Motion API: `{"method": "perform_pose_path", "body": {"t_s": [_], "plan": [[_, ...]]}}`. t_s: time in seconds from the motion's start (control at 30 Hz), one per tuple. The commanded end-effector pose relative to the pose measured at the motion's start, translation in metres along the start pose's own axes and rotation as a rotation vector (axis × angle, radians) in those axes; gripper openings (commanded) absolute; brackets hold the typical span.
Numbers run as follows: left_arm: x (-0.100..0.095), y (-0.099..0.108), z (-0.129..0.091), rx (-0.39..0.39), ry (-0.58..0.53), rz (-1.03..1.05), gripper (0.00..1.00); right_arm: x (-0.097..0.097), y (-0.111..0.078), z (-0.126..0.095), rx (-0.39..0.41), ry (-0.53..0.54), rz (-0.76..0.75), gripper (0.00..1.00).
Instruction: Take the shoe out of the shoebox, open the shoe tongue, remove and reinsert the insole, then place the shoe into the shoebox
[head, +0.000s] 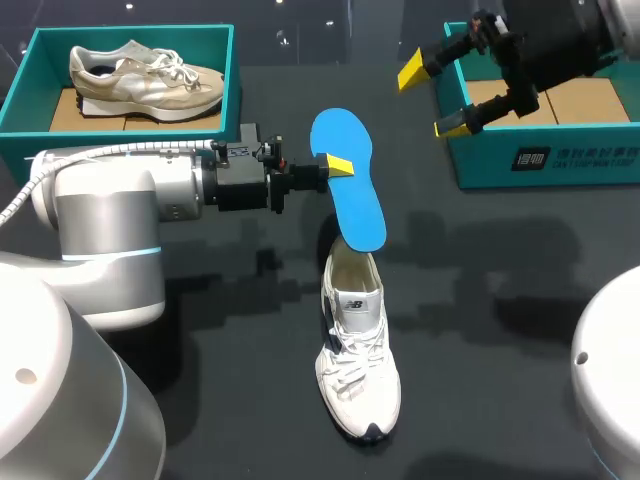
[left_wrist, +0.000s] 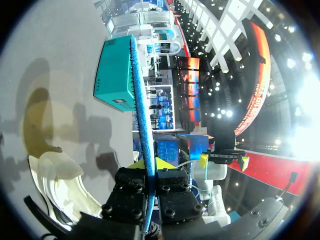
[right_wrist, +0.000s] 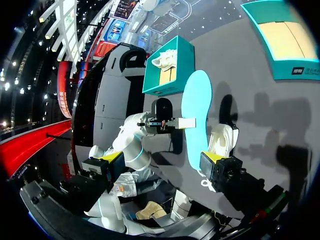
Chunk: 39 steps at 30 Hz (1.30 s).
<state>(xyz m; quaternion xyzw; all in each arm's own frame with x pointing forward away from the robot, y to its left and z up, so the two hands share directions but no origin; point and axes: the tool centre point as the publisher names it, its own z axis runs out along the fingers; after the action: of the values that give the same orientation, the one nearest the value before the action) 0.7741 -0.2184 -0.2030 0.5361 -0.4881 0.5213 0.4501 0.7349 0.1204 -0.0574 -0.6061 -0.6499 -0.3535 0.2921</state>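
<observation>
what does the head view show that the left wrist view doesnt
Only the head view: the left shoebox with a beige shoe in it, and the broad flat face of the blue insole. Only the left wrist view: the insole edge-on, a thin blue line running ahead from between the fingers of the left hand. Both: the left hand shut on the insole, the white shoe, the right shoebox and the open right hand.
</observation>
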Motion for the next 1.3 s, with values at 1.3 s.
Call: {"method": "perform_pose_path", "body": {"t_s": [1.3], "plan": [[-0.001,0.000,0.001,0.002,0.000,0.000,0.00,0.061,0.013,0.063,0.077,-1.006,0.051,1.00]]}}
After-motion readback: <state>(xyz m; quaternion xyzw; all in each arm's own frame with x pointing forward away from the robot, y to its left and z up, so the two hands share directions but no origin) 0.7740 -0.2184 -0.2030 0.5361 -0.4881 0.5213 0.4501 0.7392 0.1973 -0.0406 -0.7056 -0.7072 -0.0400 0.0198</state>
